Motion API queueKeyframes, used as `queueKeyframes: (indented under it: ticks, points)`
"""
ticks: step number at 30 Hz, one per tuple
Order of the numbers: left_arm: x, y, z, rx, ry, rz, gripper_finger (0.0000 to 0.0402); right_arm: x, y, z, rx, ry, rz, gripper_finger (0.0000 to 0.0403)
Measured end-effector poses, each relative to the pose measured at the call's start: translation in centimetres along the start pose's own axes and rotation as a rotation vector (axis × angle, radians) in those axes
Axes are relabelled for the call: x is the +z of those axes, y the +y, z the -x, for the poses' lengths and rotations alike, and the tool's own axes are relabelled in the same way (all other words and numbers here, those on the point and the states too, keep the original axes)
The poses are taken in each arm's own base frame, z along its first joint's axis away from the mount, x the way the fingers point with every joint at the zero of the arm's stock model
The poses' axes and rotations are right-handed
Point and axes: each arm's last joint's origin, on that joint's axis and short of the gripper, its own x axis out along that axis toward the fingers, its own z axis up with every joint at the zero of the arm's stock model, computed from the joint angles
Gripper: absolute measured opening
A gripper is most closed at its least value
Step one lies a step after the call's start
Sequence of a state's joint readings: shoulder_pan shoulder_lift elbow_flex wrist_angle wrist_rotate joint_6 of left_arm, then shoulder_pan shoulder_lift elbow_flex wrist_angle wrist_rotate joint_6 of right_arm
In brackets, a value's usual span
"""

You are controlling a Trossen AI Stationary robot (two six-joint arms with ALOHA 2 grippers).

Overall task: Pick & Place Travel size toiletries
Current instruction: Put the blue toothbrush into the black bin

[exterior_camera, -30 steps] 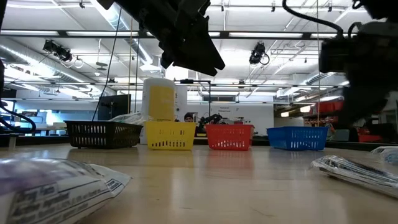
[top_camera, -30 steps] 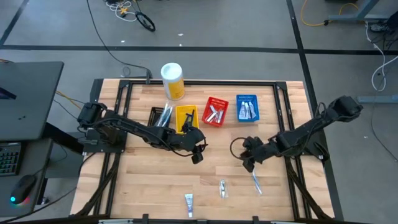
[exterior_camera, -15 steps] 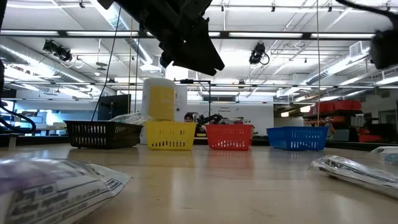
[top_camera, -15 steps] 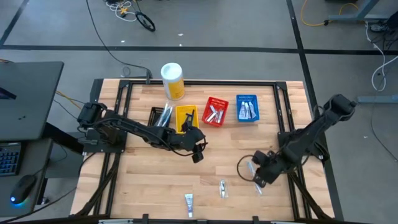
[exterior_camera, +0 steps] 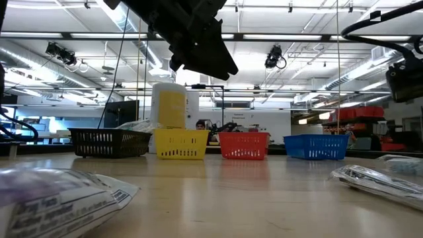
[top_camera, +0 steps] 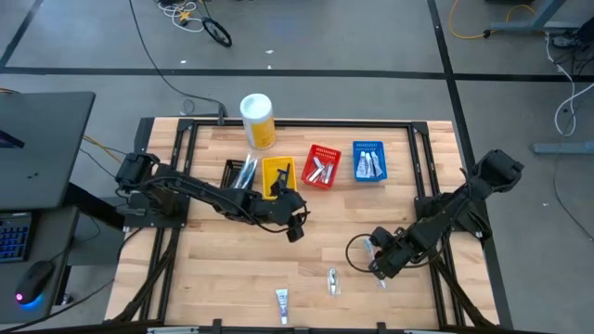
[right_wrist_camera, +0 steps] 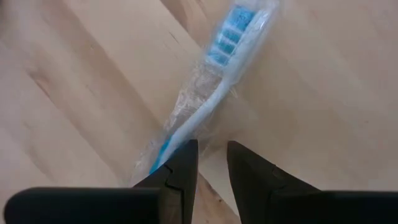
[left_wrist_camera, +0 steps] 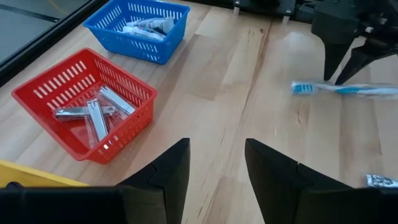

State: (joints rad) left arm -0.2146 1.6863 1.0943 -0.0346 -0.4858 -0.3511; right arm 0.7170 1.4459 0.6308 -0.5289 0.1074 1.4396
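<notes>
A pale toothbrush (right_wrist_camera: 205, 106) with blue bristles, in a clear wrapper, lies flat on the wood near the table's near right. My right gripper (right_wrist_camera: 212, 163) points down at its handle end and is open, one finger over the handle and one beside it. In the high view that gripper (top_camera: 379, 265) covers most of the toothbrush. A white tube (top_camera: 281, 301) and a small silver item (top_camera: 332, 281) lie near the near edge. My left gripper (top_camera: 295, 229) hangs open and empty above the table's middle. My right gripper comes from above at the handle end (right_wrist_camera: 166, 144) of the wrapped toothbrush, which lies flat on the table. Whether its fingers touch the wrapper cannot be told.
Along the far side stand a black basket (top_camera: 239, 172), a yellow basket (top_camera: 278, 176), a red basket (top_camera: 321, 167) with silver items and a blue basket (top_camera: 368, 160) with tubes. A yellow white-lidded canister (top_camera: 258, 121) stands behind them. Bare wood lies between the baskets and the near items.
My right gripper has moved from the table's middle right toward the near edge and come down over the toothbrush. The toothbrush has shifted a little to the left; the tube and silver item lie where they were.
</notes>
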Motion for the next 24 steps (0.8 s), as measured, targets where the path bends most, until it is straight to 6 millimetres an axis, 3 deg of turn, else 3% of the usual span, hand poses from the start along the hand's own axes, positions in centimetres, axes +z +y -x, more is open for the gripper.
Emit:
queueKeyframes:
  ticks: [10,19,24]
  points:
    - [0.0,0.0,0.0,0.001,0.001,0.000,0.0164,0.1,-0.1,0.5,0.010,0.007,0.013,0.0045]
    - [0.0,0.0,0.0,0.000,0.000,0.009,0.0164,0.3,-0.2,2.1,0.085,-0.007,0.130,0.0043]
    - [0.0,0.0,0.0,0.000,0.000,0.009,0.0164,0.3,0.1,2.1,0.107,-0.014,0.134,0.0062]
